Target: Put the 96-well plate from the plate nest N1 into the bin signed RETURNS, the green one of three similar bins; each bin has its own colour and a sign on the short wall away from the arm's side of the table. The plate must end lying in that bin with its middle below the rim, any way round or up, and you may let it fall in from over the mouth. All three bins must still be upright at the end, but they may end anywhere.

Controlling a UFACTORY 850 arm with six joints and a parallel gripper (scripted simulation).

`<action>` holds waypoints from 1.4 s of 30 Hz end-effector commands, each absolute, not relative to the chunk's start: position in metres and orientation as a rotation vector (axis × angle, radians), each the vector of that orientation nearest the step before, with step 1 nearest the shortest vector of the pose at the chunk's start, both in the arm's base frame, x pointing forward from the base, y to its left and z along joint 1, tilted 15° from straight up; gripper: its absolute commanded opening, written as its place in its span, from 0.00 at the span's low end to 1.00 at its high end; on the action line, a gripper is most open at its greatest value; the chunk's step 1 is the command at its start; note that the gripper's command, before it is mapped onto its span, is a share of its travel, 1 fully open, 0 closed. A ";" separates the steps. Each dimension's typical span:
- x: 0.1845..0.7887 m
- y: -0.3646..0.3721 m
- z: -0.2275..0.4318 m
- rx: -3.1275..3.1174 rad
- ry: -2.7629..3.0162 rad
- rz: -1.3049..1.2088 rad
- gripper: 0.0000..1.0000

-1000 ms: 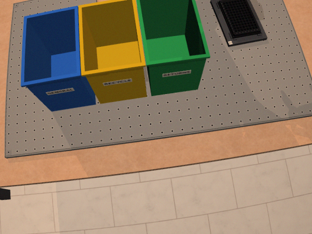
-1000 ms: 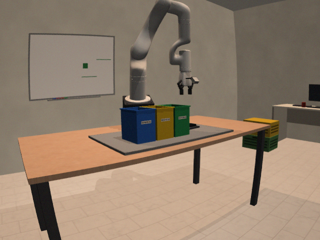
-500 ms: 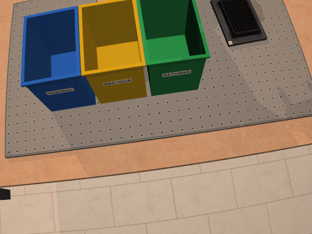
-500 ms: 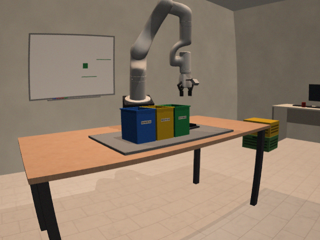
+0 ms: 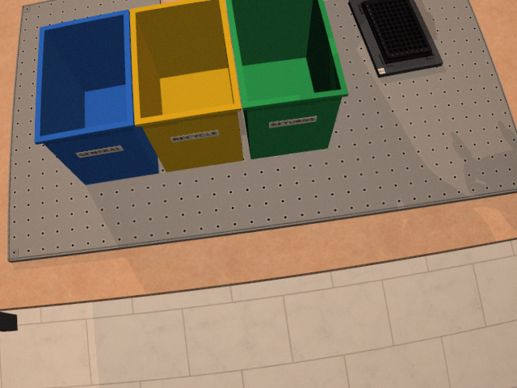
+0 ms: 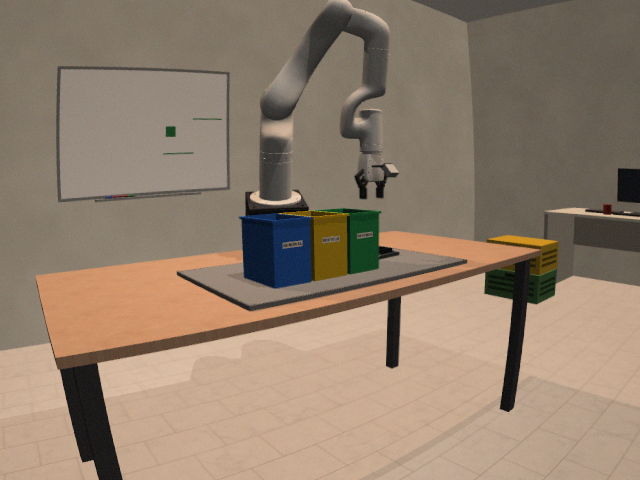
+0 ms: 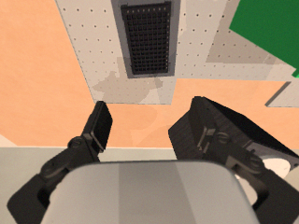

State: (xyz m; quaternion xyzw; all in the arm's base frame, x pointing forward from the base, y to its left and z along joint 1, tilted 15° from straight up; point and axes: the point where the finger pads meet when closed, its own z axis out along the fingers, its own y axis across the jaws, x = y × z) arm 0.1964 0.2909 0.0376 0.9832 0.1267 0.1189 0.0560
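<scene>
The tool (image 6: 371,192) hangs high in the middle of the exterior view, jaws spread wide and nothing between them. The 96-well plate (image 5: 396,30) sits in plate nest N1 (image 5: 434,54) at the upper right of the top view, flat and untouched. So this reads as the approach: the pick has not started.

The green bin (image 5: 292,129) signed RETURNS stands just left of the nest, upright, with the yellow bin (image 5: 191,141) and the blue bin (image 5: 104,162) lined up beside it toward the left.

Next, by my reckoning, the tool needs to come over the plate, square its fingers across it, and drop until they straddle its edges before closing. The bin wall close by leaves little room on that side.

The wrist view puts the plate (image 7: 148,38) at top centre, ahead of the fingers rather than between them, so the line-up isn't there yet. The top view misses the tool altogether but reads all three signs. Only the exterior view gives height: the tool well above the bin rims on the table (image 6: 129,304).
</scene>
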 end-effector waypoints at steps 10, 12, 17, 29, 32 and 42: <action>0.203 0.290 0.016 2.991 0.386 0.371 1.00; 0.203 0.290 0.013 2.991 0.386 0.371 1.00; 0.205 0.289 0.008 2.991 0.386 0.371 1.00; 0.210 0.288 -0.011 2.991 0.386 0.371 1.00; 0.210 0.288 -0.013 2.991 0.386 0.371 1.00; 0.214 0.287 -0.029 2.991 0.386 0.371 1.00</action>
